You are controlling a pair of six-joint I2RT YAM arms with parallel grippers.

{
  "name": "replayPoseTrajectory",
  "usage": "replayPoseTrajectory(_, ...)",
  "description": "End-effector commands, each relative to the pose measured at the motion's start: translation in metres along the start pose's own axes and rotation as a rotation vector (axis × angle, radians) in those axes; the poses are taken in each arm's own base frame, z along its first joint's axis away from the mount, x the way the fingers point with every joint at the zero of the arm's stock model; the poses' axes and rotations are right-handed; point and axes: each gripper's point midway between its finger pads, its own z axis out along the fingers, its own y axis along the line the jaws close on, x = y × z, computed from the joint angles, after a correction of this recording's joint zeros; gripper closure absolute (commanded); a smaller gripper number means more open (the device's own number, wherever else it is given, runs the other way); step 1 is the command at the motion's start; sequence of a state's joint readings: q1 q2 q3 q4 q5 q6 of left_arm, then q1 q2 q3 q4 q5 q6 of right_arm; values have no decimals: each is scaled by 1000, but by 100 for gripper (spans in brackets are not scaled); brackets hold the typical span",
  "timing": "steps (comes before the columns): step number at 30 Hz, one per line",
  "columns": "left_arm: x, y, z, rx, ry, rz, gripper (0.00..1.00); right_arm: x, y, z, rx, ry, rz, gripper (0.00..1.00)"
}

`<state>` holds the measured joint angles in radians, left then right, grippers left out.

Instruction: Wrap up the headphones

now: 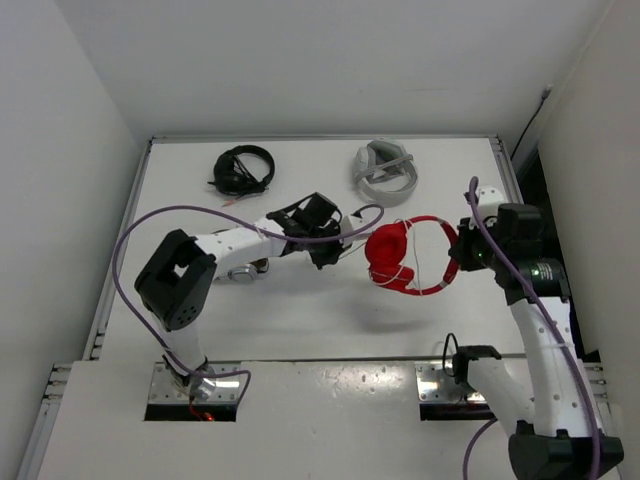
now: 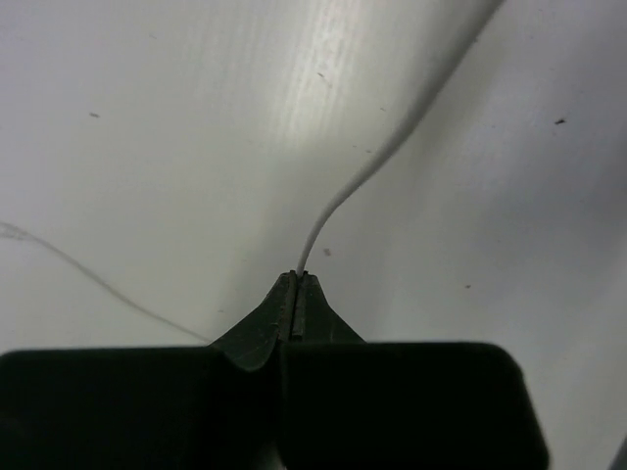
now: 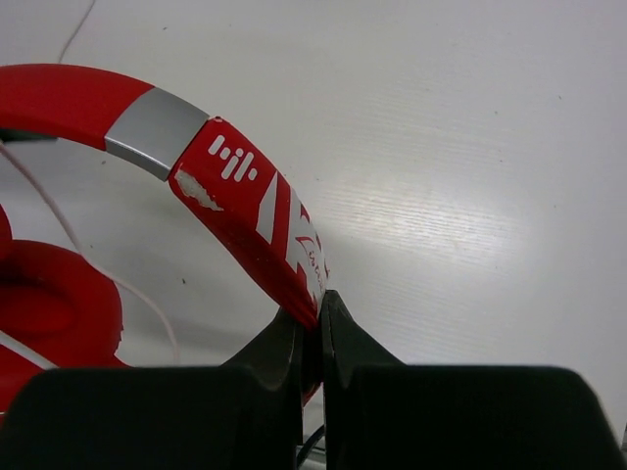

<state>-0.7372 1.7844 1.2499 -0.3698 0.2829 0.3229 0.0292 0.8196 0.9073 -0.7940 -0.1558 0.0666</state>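
Note:
The red headphones [image 1: 392,256] are held well above the table right of centre, earcups to the left and headband [image 1: 440,256] arching right. My right gripper [image 1: 462,250] is shut on the headband [image 3: 250,211], which has a silver band and white lettering; a red earcup [image 3: 49,308] shows at the left edge. My left gripper [image 1: 335,250] is shut on the thin white cable [image 2: 372,166], which runs up and right from the closed fingertips [image 2: 297,284] toward the headphones. The cable also loops by the earcups [image 1: 403,272].
Black headphones [image 1: 243,169] lie at the back left and grey-silver headphones [image 1: 384,170] at the back centre. A purple arm cable [image 1: 200,212] arcs over the left side. The table's right edge [image 1: 510,170] is close to my right arm.

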Motion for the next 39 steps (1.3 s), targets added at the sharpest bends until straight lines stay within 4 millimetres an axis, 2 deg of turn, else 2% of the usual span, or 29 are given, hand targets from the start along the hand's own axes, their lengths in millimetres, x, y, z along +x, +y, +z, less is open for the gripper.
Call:
replayPoseTrajectory(1, -7, -41, 3, 97, -64, -91, 100, -24, -7, -12, -29, -65, 63, 100)
replayPoseTrajectory(2, -5, -49, 2, 115, -62, -101, 100, -25, -8, -14, -53, -75, 66, 100)
replayPoseTrajectory(3, -2, -50, 4, 115, -65, -117, 100, -19, -21, -11, -17, -45, 102, 100)
replayPoseTrajectory(4, 2, -59, 10, 140, -55, -128, 100, -18, -23, -10, -25, -40, 120, 100)
replayPoseTrajectory(5, -2, -62, 10, 150, -66, -161, 100, -20, -28, -9, -15, -38, 121, 100)
replayPoseTrajectory(6, 9, -65, 15, 157, -44, -187, 100, -14, -30, -7, -13, -11, 129, 100)
replayPoseTrajectory(8, 7, -68, 20, 167, -61, -231, 100, -5, -36, 1, 7, 48, 150, 100)
replayPoseTrajectory(10, 10, -68, 25, 167, -65, -242, 100, -6, -38, 2, 19, 55, 144, 100)
replayPoseTrajectory(11, 7, -69, 25, 174, -75, -252, 100, -5, -37, 5, 11, 66, 141, 100)
replayPoseTrajectory(12, 12, -70, 29, 178, -59, -258, 100, -5, -37, 5, 11, 66, 141, 100)
replayPoseTrajectory(13, 10, -68, 31, 177, -61, -257, 96, -5, -30, 8, -15, 66, 128, 100)
replayPoseTrajectory(15, 17, -65, 37, 163, -18, -270, 90, -2, -28, 11, 2, 88, 109, 100)
replayPoseTrajectory(16, 16, -65, 36, 164, -14, -261, 86, -2, -19, 13, -10, 98, 70, 100)
replayPoseTrajectory(17, 25, -60, 37, 151, 14, -259, 83, 0, -18, 16, -1, 116, 71, 100)
replayPoseTrajectory(22, 6, -26, 13, 52, -48, -222, 68, 0, -20, 21, 64, 120, 36, 100)
replayPoseTrajectory(23, 10, -21, 8, 38, -33, -224, 66, 0, -18, 21, 65, 121, 34, 100)
replayPoseTrajectory(25, -3, -5, -9, -2, -67, -202, 59, 4, -15, 23, 56, 143, 39, 100)
replayPoseTrajectory(26, -4, -2, -15, -10, -70, -208, 56, 4, -15, 23, 56, 143, 39, 100)
replayPoseTrajectory(27, -11, 7, -29, -32, -96, -190, 54, 4, -13, 23, 50, 143, 33, 100)
replayPoseTrajectory(28, -10, 11, -31, -39, -97, -197, 54, 4, -12, 23, 50, 143, 32, 100)
replayPoseTrajectory(30, -20, 21, -53, -65, -145, -170, 52, 4, -11, 23, 51, 145, 32, 100)
replayPoseTrajectory(31, -27, 24, -60, -70, -170, -158, 46, 4, -11, 23, 51, 145, 32, 100)
replayPoseTrajectory(32, -29, 22, -65, -61, -171, -145, 44, 4, -8, 24, 44, 145, 26, 100)
replayPoseTrajectory(36, -36, 49, -81, -170, -175, -86, 44, 2, -6, 25, 38, 137, 18, 100)
replayPoseTrajectory(38, -34, 57, -78, -198, -155, -83, 44, 2, -6, 25, 39, 136, 27, 100)
replayPoseTrajectory(39, -33, 68, -79, -231, -149, -109, 44, 2, -6, 25, 39, 136, 27, 100)
